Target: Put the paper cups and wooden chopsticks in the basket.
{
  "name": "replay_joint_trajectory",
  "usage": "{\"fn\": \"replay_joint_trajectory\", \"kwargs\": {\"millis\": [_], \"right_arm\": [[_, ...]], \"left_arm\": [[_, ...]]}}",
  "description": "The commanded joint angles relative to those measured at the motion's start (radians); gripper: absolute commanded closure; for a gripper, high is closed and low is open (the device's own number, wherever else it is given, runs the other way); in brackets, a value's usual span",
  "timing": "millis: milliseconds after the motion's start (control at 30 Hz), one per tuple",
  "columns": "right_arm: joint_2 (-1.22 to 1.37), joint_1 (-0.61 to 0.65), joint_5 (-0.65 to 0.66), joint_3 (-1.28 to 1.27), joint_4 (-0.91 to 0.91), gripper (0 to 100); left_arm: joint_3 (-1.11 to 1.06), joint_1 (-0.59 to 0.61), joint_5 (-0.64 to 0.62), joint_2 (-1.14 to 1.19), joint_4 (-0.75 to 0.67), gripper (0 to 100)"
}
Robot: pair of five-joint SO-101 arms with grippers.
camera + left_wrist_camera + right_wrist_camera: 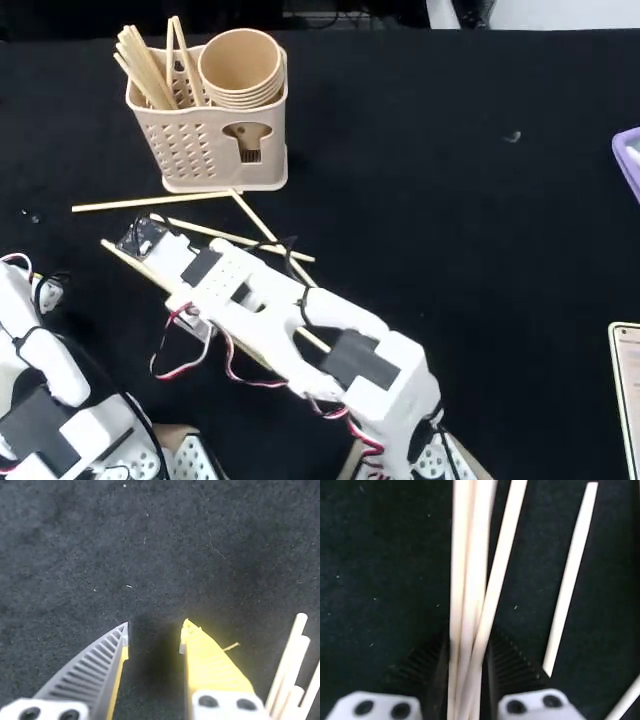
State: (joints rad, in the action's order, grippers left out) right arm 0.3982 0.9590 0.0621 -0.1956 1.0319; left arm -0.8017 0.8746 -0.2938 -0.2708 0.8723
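A beige perforated basket (215, 145) stands at the back left of the black table, holding stacked paper cups (240, 65) and several wooden chopsticks (150, 65). More loose chopsticks (150, 201) lie in front of it. My right gripper (467, 650) is shut on a bundle of chopsticks (470, 555), low over the table just in front of the basket (150, 250). Another chopstick (570, 580) lies beside the bundle. My left gripper (155, 625) is open over bare cloth near the front left, with chopstick ends (295, 665) close by.
A purple object (628, 160) and a white flat object (625, 395) sit at the right edge. A small speck (512, 136) lies on the cloth at the back right. The left arm (40, 400) occupies the front left corner.
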Motion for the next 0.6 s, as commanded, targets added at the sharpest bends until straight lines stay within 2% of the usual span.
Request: {"fn": "replay_joint_trajectory", "kwargs": {"millis": [0, 167, 400, 567], "right_arm": [[-0.070, 0.015, 0.015, -0.022, 0.028, 98.8], [-0.295, -0.040, 0.080, -0.120, 0.041, 98.8], [-0.630, -0.190, 0.092, -0.309, -0.025, 98.8], [-0.797, -0.196, 0.092, -0.341, -0.054, 98.8]], "left_arm": [[0.062, 0.010, -0.005, -0.015, -0.002, 82], [0.062, 0.010, -0.005, -0.015, -0.002, 82], [0.062, 0.008, -0.005, -0.015, -0.003, 82], [0.056, 0.008, -0.008, -0.015, -0.003, 82]]}}
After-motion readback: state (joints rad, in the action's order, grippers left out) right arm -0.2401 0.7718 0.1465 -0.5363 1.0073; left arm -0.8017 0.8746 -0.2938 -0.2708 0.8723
